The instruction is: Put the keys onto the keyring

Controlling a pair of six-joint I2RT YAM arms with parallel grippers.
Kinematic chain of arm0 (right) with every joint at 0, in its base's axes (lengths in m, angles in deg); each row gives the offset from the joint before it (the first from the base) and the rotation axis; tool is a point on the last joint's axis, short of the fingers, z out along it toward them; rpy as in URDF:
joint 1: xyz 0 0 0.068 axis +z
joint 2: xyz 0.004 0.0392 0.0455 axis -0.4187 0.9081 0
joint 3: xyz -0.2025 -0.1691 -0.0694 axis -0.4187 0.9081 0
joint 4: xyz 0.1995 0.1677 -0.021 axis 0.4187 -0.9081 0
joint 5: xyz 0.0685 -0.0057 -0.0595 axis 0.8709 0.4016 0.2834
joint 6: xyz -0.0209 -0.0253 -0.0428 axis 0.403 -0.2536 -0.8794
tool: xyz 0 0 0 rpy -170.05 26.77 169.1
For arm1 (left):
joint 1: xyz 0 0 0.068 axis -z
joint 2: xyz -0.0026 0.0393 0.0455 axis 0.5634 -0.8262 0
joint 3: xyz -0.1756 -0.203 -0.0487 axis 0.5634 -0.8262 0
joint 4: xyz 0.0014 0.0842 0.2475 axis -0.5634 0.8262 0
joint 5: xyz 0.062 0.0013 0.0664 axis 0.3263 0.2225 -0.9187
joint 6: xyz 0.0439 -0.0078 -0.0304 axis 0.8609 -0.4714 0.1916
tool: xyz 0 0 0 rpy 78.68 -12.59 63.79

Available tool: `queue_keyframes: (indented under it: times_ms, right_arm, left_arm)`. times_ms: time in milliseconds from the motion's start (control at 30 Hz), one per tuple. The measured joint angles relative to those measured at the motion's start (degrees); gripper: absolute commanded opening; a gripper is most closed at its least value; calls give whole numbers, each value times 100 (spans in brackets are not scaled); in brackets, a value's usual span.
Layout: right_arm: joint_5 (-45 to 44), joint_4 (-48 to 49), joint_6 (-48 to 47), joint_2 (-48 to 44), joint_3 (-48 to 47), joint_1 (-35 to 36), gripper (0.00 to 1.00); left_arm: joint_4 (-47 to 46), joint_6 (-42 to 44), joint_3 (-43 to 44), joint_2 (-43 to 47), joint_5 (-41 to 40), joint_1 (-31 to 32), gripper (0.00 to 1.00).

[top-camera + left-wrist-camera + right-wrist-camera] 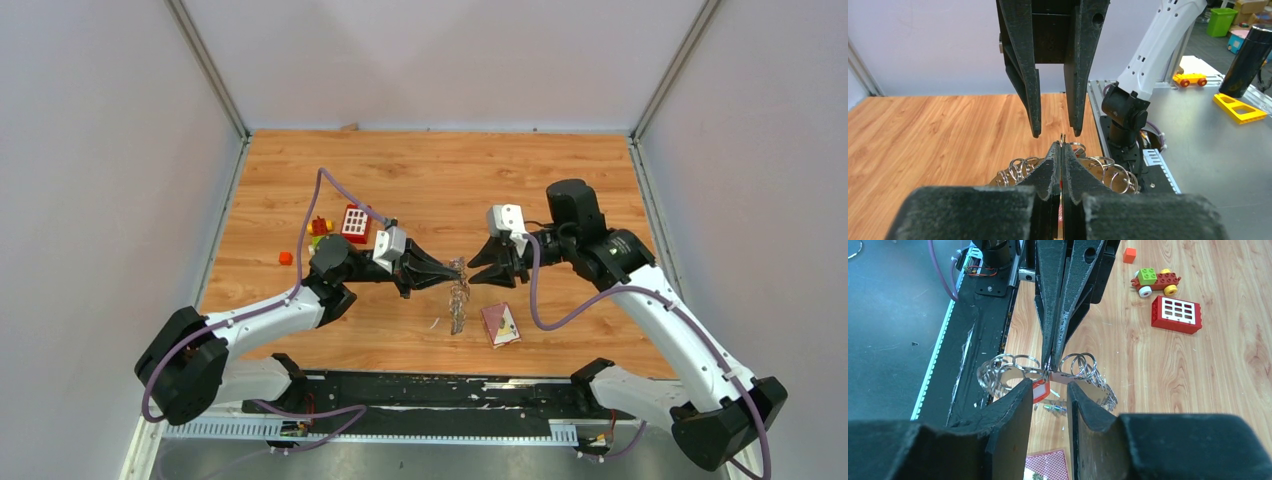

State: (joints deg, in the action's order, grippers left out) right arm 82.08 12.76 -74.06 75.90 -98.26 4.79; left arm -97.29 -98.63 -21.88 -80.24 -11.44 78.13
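Note:
My left gripper point(452, 270) is shut on the rim of the keyring point(459, 300), a grey metal ring fringed with small wire loops, and holds it above the table. In the left wrist view the jaws point(1062, 145) pinch the rim with the loops point(1018, 169) spread to both sides. A key with a red tag point(1040, 390) hangs from the keyring point(998, 374) right at the grip. My right gripper point(1048, 392) faces it, open, with the red tag just past its left fingertip. Another small key point(1055, 408) lies on the wood below.
A maroon patterned card point(500, 325) lies on the table under the right gripper. At the left stand a red block with white squares point(355, 223), a small toy car point(320, 228) and an orange cube point(285, 258). The black base rail point(430, 390) runs along the near edge.

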Motion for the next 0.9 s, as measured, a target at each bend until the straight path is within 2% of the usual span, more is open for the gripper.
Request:
queue_keyframes:
  times_ms: [567, 700, 867, 900]
  right_arm:
    - [0, 234, 94, 199, 94, 179, 24]
    - [2, 271, 129, 199, 94, 186, 17]
    - [2, 275, 192, 199, 103, 188, 1]
    - [4, 275, 201, 199, 109, 188, 0]
  left_arm:
    - [33, 0, 0, 0, -76, 0, 0]
    - [39, 4, 0, 0, -92, 0, 0]
    - [76, 9, 0, 0, -107, 0, 0]
    - [81, 9, 0, 0, -120, -2, 0]
